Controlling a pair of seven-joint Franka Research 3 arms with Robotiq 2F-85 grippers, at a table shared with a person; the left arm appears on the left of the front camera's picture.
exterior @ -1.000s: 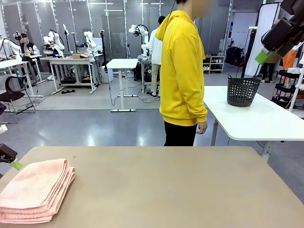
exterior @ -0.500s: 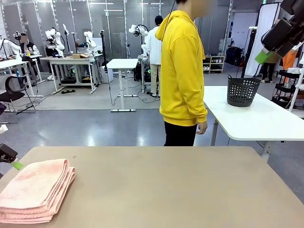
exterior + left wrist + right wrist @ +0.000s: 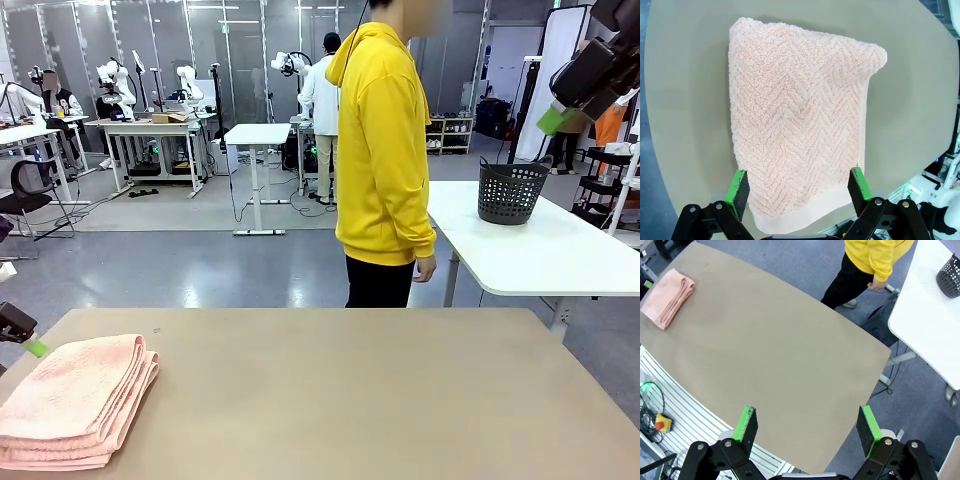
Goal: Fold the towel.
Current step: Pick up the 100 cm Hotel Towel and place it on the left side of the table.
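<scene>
So the towel (image 3: 75,400) is sitting folded up in a neat stack at the near left corner of the table (image 3: 350,400), a few layers thick, with the rounded fold facing the middle of the table and the loose edges toward the left edge. It's a light salmon pink, and from the left wrist camera you can really see the herringbone weave (image 3: 800,125) plus the plain smooth band running along the edge closest to that camera.

The left gripper (image 3: 797,187) hangs right above the towel with its jaws spread wide, one green pad on either side of the band end, and nothing is clamped between them. In the front camera just a bit of it pokes in at the left edge, a green pad (image 3: 34,348) just off the towel's far corner.

The right gripper (image 3: 807,427) is way up high over the near right part of the table, looking down at the whole tan top, jaws wide apart too and holding nothing. From up there the towel (image 3: 667,297) is a small pink bundle in the opposite corner.

A person in a yellow hoodie (image 3: 385,150) stands at the far edge, side-on, hand (image 3: 426,268) down by their hip. Behind them there's a white table (image 3: 540,250) with a dark mesh basket (image 3: 512,190) on it.
</scene>
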